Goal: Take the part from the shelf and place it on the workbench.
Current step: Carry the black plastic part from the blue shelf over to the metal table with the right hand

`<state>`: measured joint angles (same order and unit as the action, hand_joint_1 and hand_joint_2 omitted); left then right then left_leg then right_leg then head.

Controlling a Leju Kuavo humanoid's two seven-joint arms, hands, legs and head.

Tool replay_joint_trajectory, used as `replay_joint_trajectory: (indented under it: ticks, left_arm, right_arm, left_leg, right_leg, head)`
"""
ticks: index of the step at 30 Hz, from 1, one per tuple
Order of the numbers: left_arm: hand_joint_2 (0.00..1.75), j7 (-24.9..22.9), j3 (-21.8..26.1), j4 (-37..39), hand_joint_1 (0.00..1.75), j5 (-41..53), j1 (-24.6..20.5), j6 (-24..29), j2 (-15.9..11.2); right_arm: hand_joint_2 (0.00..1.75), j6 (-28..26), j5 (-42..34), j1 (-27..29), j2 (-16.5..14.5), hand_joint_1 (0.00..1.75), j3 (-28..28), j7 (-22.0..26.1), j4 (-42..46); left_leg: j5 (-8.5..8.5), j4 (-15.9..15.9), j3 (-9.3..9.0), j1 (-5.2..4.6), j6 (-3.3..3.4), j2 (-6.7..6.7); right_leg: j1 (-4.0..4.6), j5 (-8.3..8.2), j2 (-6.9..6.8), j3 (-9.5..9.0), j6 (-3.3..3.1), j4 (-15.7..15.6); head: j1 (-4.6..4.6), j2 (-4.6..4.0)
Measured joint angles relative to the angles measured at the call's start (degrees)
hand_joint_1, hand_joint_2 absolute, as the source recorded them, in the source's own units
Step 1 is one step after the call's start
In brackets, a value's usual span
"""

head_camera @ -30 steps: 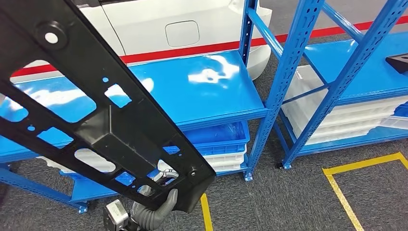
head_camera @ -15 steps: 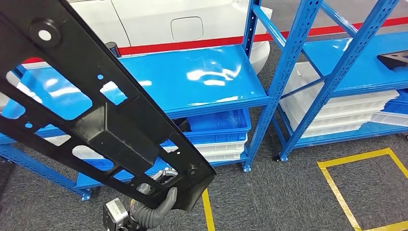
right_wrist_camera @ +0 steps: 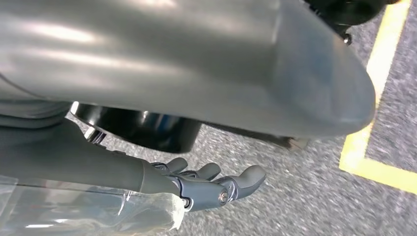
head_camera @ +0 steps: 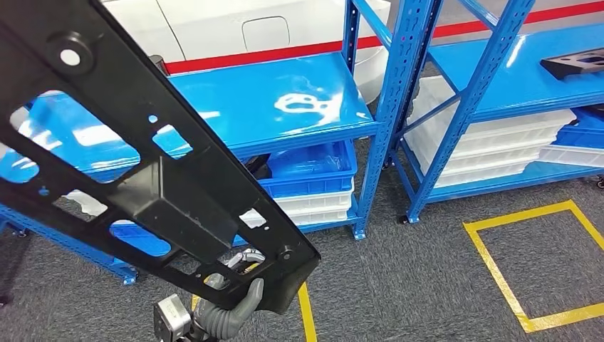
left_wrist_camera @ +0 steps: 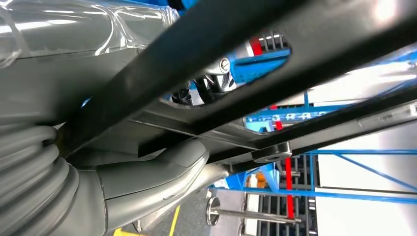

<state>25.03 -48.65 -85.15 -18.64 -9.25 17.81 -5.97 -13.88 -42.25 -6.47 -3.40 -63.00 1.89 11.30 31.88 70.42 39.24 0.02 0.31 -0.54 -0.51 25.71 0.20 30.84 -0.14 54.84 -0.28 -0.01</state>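
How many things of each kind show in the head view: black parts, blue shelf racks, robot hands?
Long black perforated plastic parts: 2, one held, one on the right rack
Blue metal shelf racks: 2
Robot hands: 1, the left hand
Total: 5

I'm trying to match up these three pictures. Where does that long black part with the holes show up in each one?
Head view: the black part runs slantwise from upper left to bottom centre, with the left hand gripping its lower end.
Left wrist view: the same part shows as dark bars crossing close overhead.
Right wrist view: I cannot pick it out here; the right hand hangs over carpet.
Shared landmark: the yellow floor tape, also at.
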Motion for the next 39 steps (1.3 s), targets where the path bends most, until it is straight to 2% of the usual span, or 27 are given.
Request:
replay_joint_trajectory:
  ticks: [1, 2, 3, 4, 6, 7, 9, 10, 11, 12, 14, 15, 16, 17, 18, 20, 22, 25, 26, 28, 30, 31, 32, 33, 36, 37, 39]
  left_arm:
    - [1.75, 0.0, 0.0, 0.0, 1.75, 0.0, 0.07, 0.0, 0.0]
    - [1.75, 0.0, 0.0, 0.0, 1.75, 0.0, 0.12, 0.0, 0.0]
    - [1.75, 0.0, 0.0, 0.0, 1.75, 0.0, 0.14, 0.0, 0.0]
    - [1.75, 0.0, 0.0, 0.0, 1.75, -0.01, 0.11, 0.0, 0.0]
    - [1.75, 0.0, 0.01, 0.0, 1.75, -0.01, -0.12, 0.0, 0.0]
    - [1.75, 0.01, 0.01, 0.0, 1.75, -0.02, -0.23, 0.0, 0.0]
    - [1.75, 0.02, 0.03, 0.0, 1.75, -0.04, -0.26, 0.0, 0.0]
    - [1.75, 0.02, 0.03, 0.0, 1.75, -0.05, -0.26, 0.0, 0.01]
    - [1.75, 0.02, 0.03, 0.0, 1.75, -0.05, -0.28, 0.0, 0.03]
    - [1.75, 0.02, 0.02, 0.0, 1.75, -0.05, -0.28, 0.0, 0.06]
    - [1.75, 0.02, 0.01, 0.0, 1.75, -0.05, -0.22, 0.0, 0.1]
    - [1.75, 0.02, -0.01, 0.0, 1.75, -0.05, -0.14, 0.0, 0.12]
    - [1.75, 0.02, -0.02, 0.0, 1.75, -0.05, -0.1, 0.0, 0.12]
    - [1.75, 0.02, -0.02, 0.0, 1.75, -0.05, -0.06, 0.0, 0.12]
    - [1.75, 0.02, -0.03, 0.0, 1.75, -0.05, -0.02, 0.0, 0.12]
    - [1.75, 0.04, -0.02, 0.0, 1.75, -0.07, 0.01, 0.0, 0.12]
    - [1.75, 0.09, -0.01, 0.01, 1.75, -0.14, 0.01, 0.01, 0.13]
    - [1.75, 0.21, -0.02, 0.02, 1.75, -0.18, 0.09, 0.02, 0.12]
    - [1.75, 0.22, -0.02, 0.01, 1.75, -0.17, 0.14, 0.02, 0.1]
    - [1.75, 0.25, 0.01, 0.01, 1.75, -0.16, 0.21, 0.02, 0.09]
    - [1.75, 0.26, 0.01, 0.02, 1.75, -0.14, 0.31, 0.01, 0.08]
    - [1.75, 0.26, 0.0, 0.02, 1.75, -0.13, 0.38, 0.0, 0.08]
    - [1.75, 0.26, 0.0, 0.02, 1.75, -0.13, 0.41, 0.0, 0.07]
    - [1.75, 0.26, 0.0, 0.02, 1.75, -0.13, 0.41, 0.0, 0.07]
    - [1.75, 0.26, 0.01, 0.01, 1.75, -0.14, 0.26, 0.0, 0.07]
    - [1.75, 0.26, 0.02, 0.01, 1.75, -0.15, 0.22, 0.0, 0.07]
    - [1.75, 0.26, 0.02, 0.0, 1.75, -0.16, 0.2, 0.01, 0.07]
  right_arm:
    - [0.0, 0.0, 0.0, 0.02, 0.01, 0.0, 0.0, 0.01, 0.0]
    - [0.0, 0.0, 0.0, 0.04, 0.01, 0.0, -0.01, 0.01, 0.0]
    - [0.0, 0.0, 0.0, 0.04, 0.0, 0.0, -0.01, 0.01, 0.0]
    - [0.0, 0.0, -0.01, 0.03, -0.02, 0.0, -0.01, 0.01, 0.0]
    - [0.0, 0.0, -0.02, 0.02, -0.13, 0.0, 0.01, 0.01, 0.0]
    - [0.0, 0.0, -0.04, 0.0, -0.2, 0.0, 0.01, 0.01, 0.0]
    - [0.0, 0.0, -0.11, 0.01, -0.3, 0.0, 0.0, -0.01, 0.0]
    - [0.0, 0.0, -0.17, 0.01, -0.29, 0.0, 0.0, -0.01, 0.0]
    - [0.0, 0.0, -0.23, 0.02, -0.28, 0.0, -0.01, -0.02, 0.0]
    - [0.0, 0.0, -0.29, 0.02, -0.25, 0.0, 0.0, -0.02, 0.0]
    - [0.0, 0.0, -0.32, 0.03, -0.19, 0.0, -0.01, -0.01, 0.0]
    - [0.0, 0.0, -0.33, 0.06, -0.16, 0.0, -0.01, -0.01, -0.01]
    - [0.0, 0.0, -0.33, 0.09, -0.14, 0.0, -0.01, -0.01, -0.01]
    - [0.0, 0.0, -0.33, 0.11, -0.11, 0.0, -0.01, -0.02, -0.02]
    - [0.0, 0.0, -0.33, 0.13, -0.07, 0.0, -0.01, -0.03, -0.02]
    - [0.0, 0.0, -0.33, 0.06, 0.01, 0.0, -0.01, -0.04, -0.01]
    - [0.0, 0.0, -0.32, -0.06, 0.05, 0.0, -0.01, -0.02, 0.0]
    - [0.0, 0.0, -0.31, 0.02, 0.03, 0.0, -0.01, -0.04, -0.01]
    - [0.0, 0.0, -0.31, 0.04, 0.02, 0.0, -0.01, -0.05, -0.01]
    - [0.0, 0.0, -0.31, -0.02, 0.01, 0.0, -0.01, -0.05, 0.0]
    - [0.0, 0.0, -0.31, 0.0, 0.02, 0.0, -0.01, -0.05, -0.01]
    - [0.0, 0.0, -0.31, 0.02, 0.03, 0.0, -0.01, -0.05, -0.01]
    - [0.0, 0.0, -0.31, 0.03, 0.04, 0.0, -0.01, -0.05, -0.01]
    - [0.0, 0.0, -0.31, 0.03, 0.05, 0.0, -0.01, -0.05, -0.01]
    - [0.0, 0.0, -0.31, 0.01, 0.03, 0.0, -0.01, -0.06, 0.0]
    - [0.0, 0.0, -0.3, -0.01, 0.02, 0.0, -0.01, -0.05, 0.0]
    - [0.0, 0.0, -0.29, -0.03, 0.01, 0.0, -0.01, -0.04, 0.0]
  left_leg:
    - [0.41, 1.73, -0.07, 0.01, 0.02, 0.01]
    - [-0.29, 1.16, -1.22, -0.02, 0.17, 0.01]
    - [-1.63, -1.65, -3.46, -0.09, 0.43, 0.03]
    - [-3.0, -6.22, -6.69, -0.26, 0.83, 0.09]
    - [-4.21, -15.04, -12.37, -0.8, 1.74, 0.18]
    - [-4.3, -17.52, -13.8, -1.07, 2.13, 0.22]
    - [-4.83, -18.43, -13.78, -1.3, 2.72, 0.22]
    - [-5.4, -18.69, -13.55, -1.24, 3.08, 0.18]
    - [-6.04, -18.91, -13.2, -1.12, 3.5, 0.12]
    - [-6.71, -19.15, -12.76, -0.97, 3.83, 0.04]
    - [-7.74, -19.15, -11.52, -0.9, 4.18, -0.07]
    - [-8.19, -19.09, -10.87, -0.92, 4.18, -0.11]
    - [-8.64, -19.0, -10.2, -0.95, 4.17, -0.14]
    - [-9.06, -18.87, -9.55, -0.95, 4.11, -0.15]
    - [-9.41, -18.69, -8.94, -0.94, 4.01, -0.15]
    - [-9.85, -17.93, -7.81, -1.0, 3.71, -0.12]
    - [-10.16, -17.04, -6.99, -1.1, 3.25, -0.13]
    - [-10.52, -16.26, -6.18, -1.03, 2.32, -0.09]
    - [-9.68, -15.38, -5.65, -0.94, 1.94, -0.03]
    - [-5.5, -10.16, -3.5, -0.55, 1.11, 0.08]
    - [-0.88, -2.17, -0.93, -0.09, 0.33, 0.08]
    - [0.1, 0.39, -0.46, 0.1, 0.09, 0.08]
    - [-0.05, 0.81, -1.03, 0.25, -0.03, 0.08]
    - [-1.13, -1.13, -2.73, 0.35, -0.07, 0.08]
    - [-4.66, -14.09, -11.12, 0.25, 0.46, 0.21]
    - [-5.11, -16.77, -12.67, 0.06, 0.83, 0.29]
    - [-5.53, -18.05, -12.98, -0.36, 1.53, 0.4]
  right_leg:
    - [0.04, -0.52, 0.0, 0.7, 0.02, 0.02]
    - [0.07, -1.01, 0.01, 1.36, 0.06, 0.03]
    - [0.09, -1.48, 0.04, 1.94, 0.12, 0.03]
    - [0.09, -1.94, 0.07, 2.41, 0.21, 0.03]
    - [0.12, -2.78, 0.1, 3.03, 0.63, -0.02]
    - [0.07, -3.19, 0.08, 3.17, 0.92, -0.09]
    - [-0.03, -4.01, 0.02, 3.28, 1.66, -0.34]
    - [-0.09, -3.82, 0.02, 3.53, 1.94, -0.1]
    - [-0.07, -2.69, 0.03, 4.08, 2.17, 0.99]
    - [-0.06, -0.66, 0.04, 4.98, 2.32, 3.19]
    - [-0.05, 4.75, 0.03, 7.48, 2.54, 10.64]
    - [-0.07, 6.5, 0.03, 8.42, 2.69, 14.23]
    - [-0.08, 7.03, 0.03, 8.59, 2.82, 16.4]
    - [-0.1, 6.4, 0.02, 7.76, 2.9, 16.51]
    - [-0.13, 4.97, 0.02, 5.75, 2.92, 14.24]
    - [-0.12, 2.61, 0.0, -0.22, 2.81, 5.65]
    - [0.07, 2.19, 0.06, -3.62, 2.27, 0.01]
    - [0.2, 1.77, 0.06, -3.16, 1.17, -0.64]
    - [0.11, 1.36, 0.01, -2.76, 0.76, -0.67]
    - [-0.07, 0.43, -0.08, -1.74, 0.16, -0.75]
    - [-0.05, -0.43, -0.09, -0.58, -0.02, -0.71]
    - [-0.03, -0.86, -0.1, 0.0, 0.02, -0.69]
    - [-0.03, -1.3, -0.09, 0.58, 0.09, -0.67]
    - [-0.03, -1.72, -0.08, 1.12, 0.2, -0.66]
    - [0.02, -2.85, 0.02, 2.19, 0.81, -0.69]
    - [0.04, -3.22, 0.03, 2.34, 1.12, -0.74]
    - [0.01, -3.94, 0.01, 2.56, 1.84, -0.87]
  head:
    - [-0.01, -0.01]
    - [-0.01, -0.01]
    - [-0.01, -0.01]
    - [-0.01, 0.0]
    - [0.02, 0.0]
    - [0.02, 0.0]
    - [0.03, 0.0]
    - [0.02, 0.0]
    - [0.07, 0.01]
    - [0.17, 0.0]
    - [0.38, 0.0]
    - [0.44, 0.0]
    - [0.45, 0.0]
    - [0.46, 0.0]
    - [0.47, 0.0]
    - [0.5, 0.01]
    - [0.47, 0.01]
    - [0.47, 0.0]
    - [0.43, 0.0]
    - [0.33, 0.0]
    - [0.23, 0.01]
    - [0.22, 0.01]
    - [0.21, 0.01]
    - [0.21, 0.01]
    - [0.25, 0.01]
    - [0.31, 0.01]
    - [0.42, 0.01]
